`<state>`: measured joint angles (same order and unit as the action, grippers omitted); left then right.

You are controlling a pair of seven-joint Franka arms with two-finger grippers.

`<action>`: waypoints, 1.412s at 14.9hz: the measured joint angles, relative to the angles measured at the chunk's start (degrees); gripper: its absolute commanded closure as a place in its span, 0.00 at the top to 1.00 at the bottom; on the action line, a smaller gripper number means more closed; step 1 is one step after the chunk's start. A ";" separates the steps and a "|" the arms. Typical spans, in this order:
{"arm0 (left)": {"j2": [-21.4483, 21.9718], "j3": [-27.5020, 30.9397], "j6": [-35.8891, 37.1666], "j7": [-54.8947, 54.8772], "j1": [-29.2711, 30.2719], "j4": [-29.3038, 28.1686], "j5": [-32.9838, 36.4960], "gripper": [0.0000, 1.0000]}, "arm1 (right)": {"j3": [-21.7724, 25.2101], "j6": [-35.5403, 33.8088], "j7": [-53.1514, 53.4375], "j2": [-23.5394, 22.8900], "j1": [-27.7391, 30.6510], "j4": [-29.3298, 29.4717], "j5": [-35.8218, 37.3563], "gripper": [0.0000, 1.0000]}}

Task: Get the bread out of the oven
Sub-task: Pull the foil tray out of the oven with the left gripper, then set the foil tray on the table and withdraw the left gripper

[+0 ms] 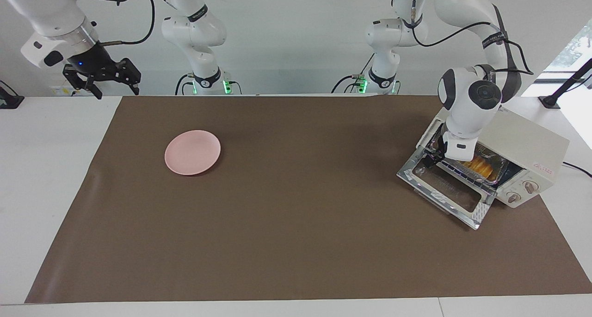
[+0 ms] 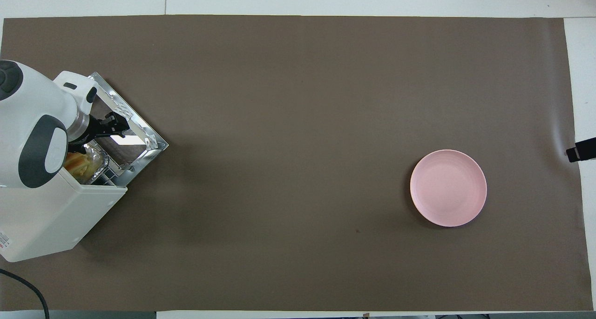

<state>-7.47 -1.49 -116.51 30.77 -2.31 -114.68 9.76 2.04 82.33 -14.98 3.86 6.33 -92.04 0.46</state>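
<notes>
The cream-white oven [image 1: 527, 146] stands at the left arm's end of the table with its glass door [image 1: 446, 189] dropped open onto the mat. Inside, the yellow-orange bread [image 1: 479, 167] lies in a crinkled foil tray [image 1: 495, 172]. My left gripper [image 1: 432, 158] is low at the oven's mouth, at the end of the tray nearer the robots, just above the door's hinge side. In the overhead view my left gripper [image 2: 113, 125] sits over the door [image 2: 139, 139], and the arm hides most of the bread [image 2: 76, 163]. My right gripper [image 1: 102, 80] waits, raised and open, off the mat's corner.
A round pink plate [image 1: 192, 152] lies on the brown mat [image 1: 286, 206] toward the right arm's end, also visible in the overhead view as the plate [image 2: 448, 187]. The oven's knobs [image 1: 521, 192] face away from the robots. A black cable [image 1: 576, 168] trails from the oven.
</notes>
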 measured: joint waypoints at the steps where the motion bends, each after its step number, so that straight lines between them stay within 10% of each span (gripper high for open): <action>1: 0.02 0.00 0.00 0.00 -0.01 -0.26 0.02 0.14 | 0.00 0.00 0.00 0.00 0.00 0.00 0.00 1.00; 2: 0.04 0.00 0.00 0.00 -0.01 -0.48 0.07 0.00 | 0.00 0.00 0.00 0.00 0.00 0.00 0.00 1.00; 11: -1.60 -0.82 2.15 -0.06 -11.39 9.37 -0.86 0.00 | 0.00 0.00 0.00 0.00 0.00 0.00 0.00 1.00; 21: -20.77 -1.09 3.53 5.10 -39.82 28.99 -5.45 0.00 | 0.09 0.00 0.00 0.00 0.05 0.00 0.00 1.00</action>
<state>-28.24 -2.58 -112.98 35.86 -42.13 -85.69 4.31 2.13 82.33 -14.98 3.86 6.38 -92.04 0.46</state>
